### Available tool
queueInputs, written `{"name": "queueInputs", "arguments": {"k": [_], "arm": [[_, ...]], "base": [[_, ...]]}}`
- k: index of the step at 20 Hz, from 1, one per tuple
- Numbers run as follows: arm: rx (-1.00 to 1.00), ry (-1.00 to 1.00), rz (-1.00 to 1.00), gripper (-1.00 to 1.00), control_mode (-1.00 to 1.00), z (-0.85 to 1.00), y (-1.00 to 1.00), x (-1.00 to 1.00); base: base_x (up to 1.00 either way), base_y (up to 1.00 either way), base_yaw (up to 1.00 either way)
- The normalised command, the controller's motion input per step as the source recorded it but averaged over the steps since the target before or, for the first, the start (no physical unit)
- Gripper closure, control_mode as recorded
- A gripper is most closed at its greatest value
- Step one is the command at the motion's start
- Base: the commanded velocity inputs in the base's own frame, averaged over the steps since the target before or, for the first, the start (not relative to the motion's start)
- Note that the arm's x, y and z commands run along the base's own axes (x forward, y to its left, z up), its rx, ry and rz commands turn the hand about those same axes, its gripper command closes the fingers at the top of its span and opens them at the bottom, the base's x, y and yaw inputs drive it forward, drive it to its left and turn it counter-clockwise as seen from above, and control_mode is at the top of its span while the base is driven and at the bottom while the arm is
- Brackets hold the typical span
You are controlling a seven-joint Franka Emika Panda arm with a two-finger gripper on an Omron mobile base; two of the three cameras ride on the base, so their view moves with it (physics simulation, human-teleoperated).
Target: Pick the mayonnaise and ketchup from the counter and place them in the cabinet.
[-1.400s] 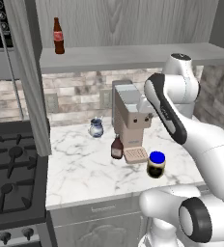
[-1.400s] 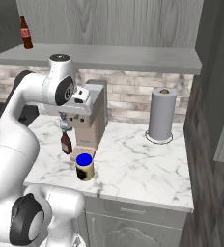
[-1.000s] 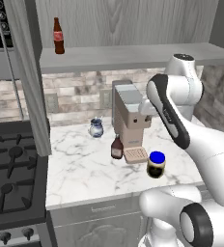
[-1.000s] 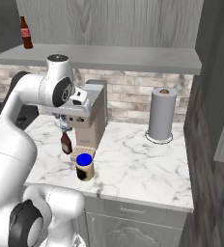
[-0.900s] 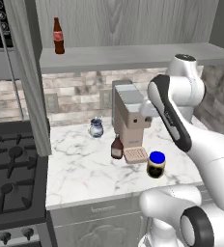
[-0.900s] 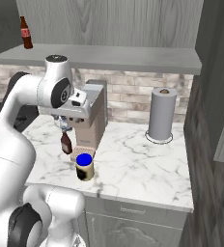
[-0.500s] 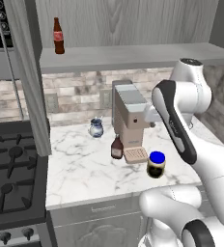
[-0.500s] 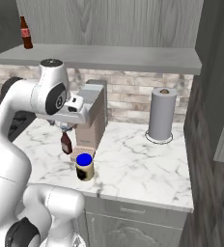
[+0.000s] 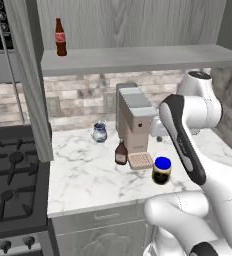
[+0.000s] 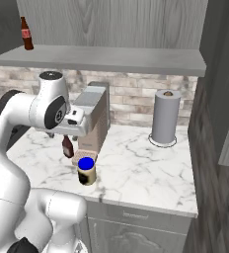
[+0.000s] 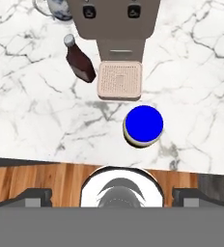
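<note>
mayonnaise (image 11: 143, 124) | beside coffee machine (image 11: 115, 19) tray | ketchup (image 11: 79, 60) left

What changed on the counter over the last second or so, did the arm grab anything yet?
Nothing grabbed. The arm's upper links drew back slightly, away from the coffee machine, with the open gripper above the counter's front edge. The mayonnaise, the ketchup, the small jug and the tall bottle on the cabinet shelf stayed put.

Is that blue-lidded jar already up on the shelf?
No, the mayonnaise stands on the marble counter in front of the coffee machine, while the cabinet shelf above holds just a slim red-labelled bottle.
</note>
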Motion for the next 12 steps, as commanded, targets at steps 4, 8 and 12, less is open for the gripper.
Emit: {"name": "queueInputs", "arguments": {"k": [4, 8, 12], "arm": [[0.00, 0.00, 0.03, -1.00, -1.00, -0.36, -0.02, -0.19], [-0.03, 0.00, 0.05, -1.00, -1.00, -0.34, -0.07, -0.18], [-0.02, 0.00, 0.08, -1.00, -1.00, -0.25, -0.13, -0.13]], "base": [[0.00, 0.00, 0.00], [0.00, 0.00, 0.00], [0.00, 0.00, 0.00]]}}
